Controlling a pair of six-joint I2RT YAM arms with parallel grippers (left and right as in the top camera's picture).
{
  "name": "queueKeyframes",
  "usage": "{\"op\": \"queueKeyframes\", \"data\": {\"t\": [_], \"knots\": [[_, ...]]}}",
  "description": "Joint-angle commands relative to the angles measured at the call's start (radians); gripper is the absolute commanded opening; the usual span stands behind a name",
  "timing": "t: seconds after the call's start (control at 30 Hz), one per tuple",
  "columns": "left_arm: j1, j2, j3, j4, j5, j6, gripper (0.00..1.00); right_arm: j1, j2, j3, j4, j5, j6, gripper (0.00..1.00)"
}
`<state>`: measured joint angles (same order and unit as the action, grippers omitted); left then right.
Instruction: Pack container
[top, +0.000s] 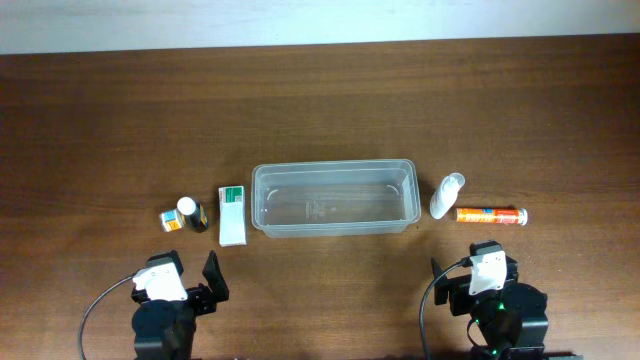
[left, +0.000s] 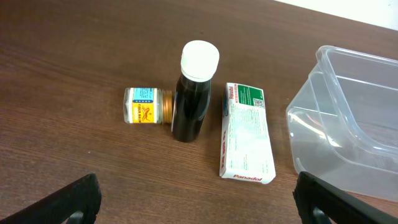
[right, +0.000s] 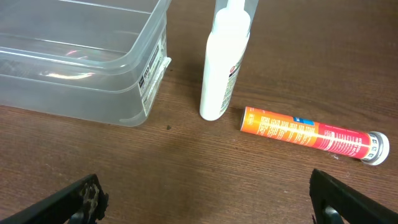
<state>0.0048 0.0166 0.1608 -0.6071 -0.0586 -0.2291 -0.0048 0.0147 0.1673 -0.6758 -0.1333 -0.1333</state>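
The clear plastic container (top: 333, 198) stands empty at the table's middle; it also shows in the left wrist view (left: 354, 118) and the right wrist view (right: 81, 56). Left of it are a white Panadol box (top: 233, 215) (left: 245, 132), an upright dark bottle with a white cap (top: 191, 214) (left: 193, 93) and a small yellow-labelled jar (top: 170, 218) (left: 147, 106). Right of it stand a white bottle (top: 446, 195) (right: 224, 62) and lies an orange tube (top: 491, 215) (right: 311, 135). My left gripper (top: 190, 280) (left: 199, 208) and right gripper (top: 470, 272) (right: 208, 208) are open and empty near the front edge.
The brown wooden table (top: 320, 100) runs to a pale wall strip at the back. Cables run from both arms near the front edge.
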Motion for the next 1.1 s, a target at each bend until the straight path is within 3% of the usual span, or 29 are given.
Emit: {"op": "queueKeyframes", "data": {"t": [0.0,0.93,1.07], "knots": [[-0.005,-0.011,-0.006,0.005,0.011,-0.002,1.0,0.004,-0.008,-0.005,0.0,-0.013,0.004,0.98],[-0.005,-0.011,-0.006,0.005,0.011,-0.002,1.0,0.004,-0.008,-0.005,0.089,-0.014,0.005,0.99],[-0.005,-0.011,-0.006,0.005,0.011,-0.002,1.0,0.004,-0.008,-0.005,0.122,-0.018,0.168,0.99]]}}
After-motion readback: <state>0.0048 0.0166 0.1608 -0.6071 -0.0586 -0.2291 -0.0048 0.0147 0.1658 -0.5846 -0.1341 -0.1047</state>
